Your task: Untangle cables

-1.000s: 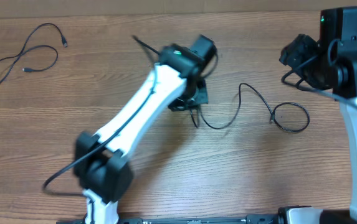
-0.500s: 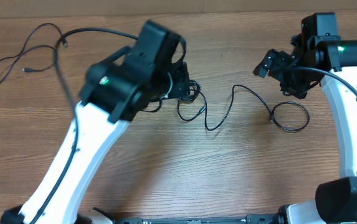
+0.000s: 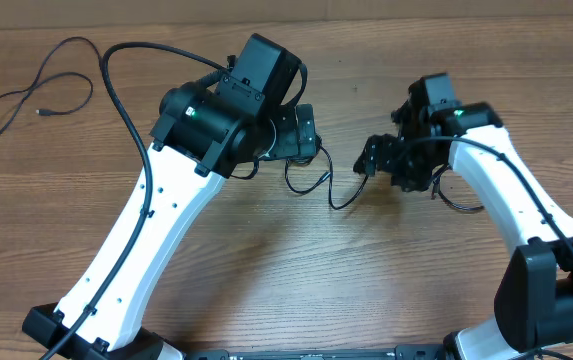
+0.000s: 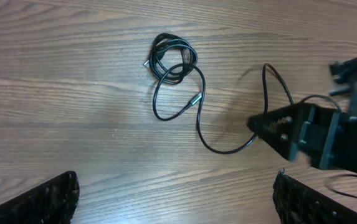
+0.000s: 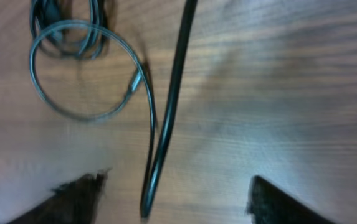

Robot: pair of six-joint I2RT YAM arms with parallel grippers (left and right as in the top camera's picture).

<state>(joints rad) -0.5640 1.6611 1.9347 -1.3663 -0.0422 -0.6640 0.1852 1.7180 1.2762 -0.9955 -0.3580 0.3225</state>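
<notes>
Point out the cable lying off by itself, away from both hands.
The lone cable in the far-left corner, stretched loose; the other cable lies partly coiled in the middle.

Left end effector (image 4: 175, 202) now wide open over the cables (image 4: 163, 70), right end effector (image 3: 381, 160) nearer.

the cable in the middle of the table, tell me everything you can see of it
A thin, glossy black cable lying on the wooden table. One end is wound into a small tight coil with a wider loop and a silver-tipped plug. The rest sweeps in a long curve to the right end effector, whose fingers stand apart, not gripping it.
</notes>
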